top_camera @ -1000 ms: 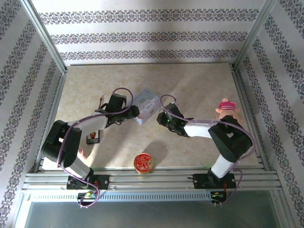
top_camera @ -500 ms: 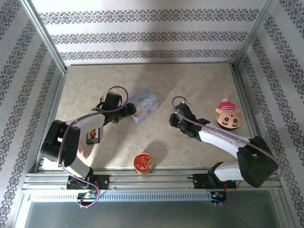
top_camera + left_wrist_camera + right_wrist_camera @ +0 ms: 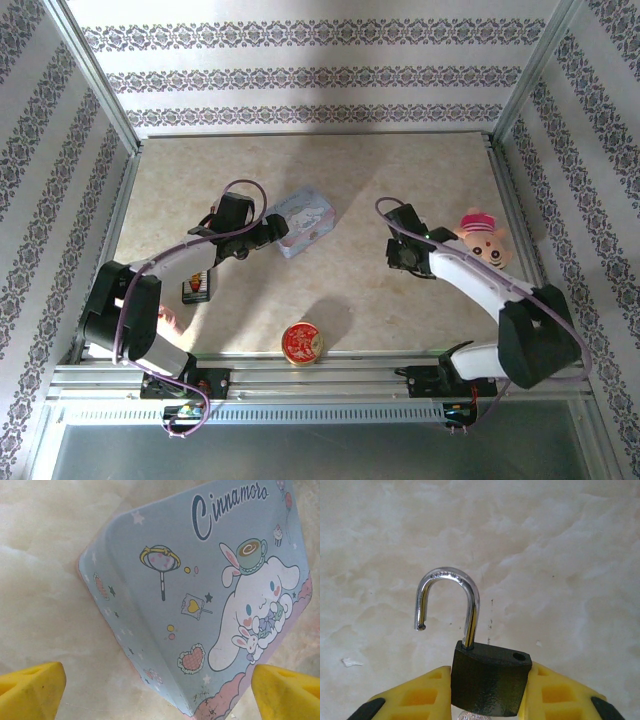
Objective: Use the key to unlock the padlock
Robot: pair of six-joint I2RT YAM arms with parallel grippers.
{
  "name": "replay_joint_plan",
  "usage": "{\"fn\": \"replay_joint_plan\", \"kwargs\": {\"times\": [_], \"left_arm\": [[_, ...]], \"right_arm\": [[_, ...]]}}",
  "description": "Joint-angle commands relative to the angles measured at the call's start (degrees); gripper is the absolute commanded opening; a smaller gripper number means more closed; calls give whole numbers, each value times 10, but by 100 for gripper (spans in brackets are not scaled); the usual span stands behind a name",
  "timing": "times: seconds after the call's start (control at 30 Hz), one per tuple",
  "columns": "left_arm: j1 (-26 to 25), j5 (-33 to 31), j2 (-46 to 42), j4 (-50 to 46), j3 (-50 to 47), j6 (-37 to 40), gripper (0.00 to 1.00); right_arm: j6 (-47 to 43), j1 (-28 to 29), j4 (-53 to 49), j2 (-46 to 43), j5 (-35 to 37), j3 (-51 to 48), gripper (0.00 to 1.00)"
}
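My right gripper [image 3: 490, 692] is shut on the padlock [image 3: 490, 677], its yellow pads pressing the dark body from both sides. The padlock's silver shackle [image 3: 450, 580] stands swung open, its free end out of the body, above bare table. A sliver of silvery metal [image 3: 472, 715], by its look the key's head, peeks from under the body. In the top view the right gripper [image 3: 398, 255] hangs right of centre. My left gripper [image 3: 275, 232] is open, its yellow fingertips [image 3: 35, 690] wide apart with nothing held, just in front of a corner of the pastel-blue box [image 3: 200, 605].
The blue cartoon box [image 3: 305, 222] lies mid-table. A round red-and-gold tin [image 3: 302, 343] sits near the front edge. A pink plush doll [image 3: 480, 240] lies right of the right gripper. A small dark and red item [image 3: 197, 288] rests by the left arm.
The right arm swung right, away from the box, carrying the padlock. The left gripper opened wider and drew back slightly left of the box.
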Motion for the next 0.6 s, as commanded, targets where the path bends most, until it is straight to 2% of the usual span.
{"fn": "replay_joint_plan", "kwargs": {"times": [0.0,0.3,0.57], "left_arm": [[9,13,-13,-14,-2,-9,95],[9,44,32,32,15,-26,86],[15,77,122,77,83,-35,83]], "right_arm": [[-45,-5,-29,51,-4,36,6],[-60,13,-14,166,-41,103,8],[-52,28,-12,169,-44,107,8]]}}
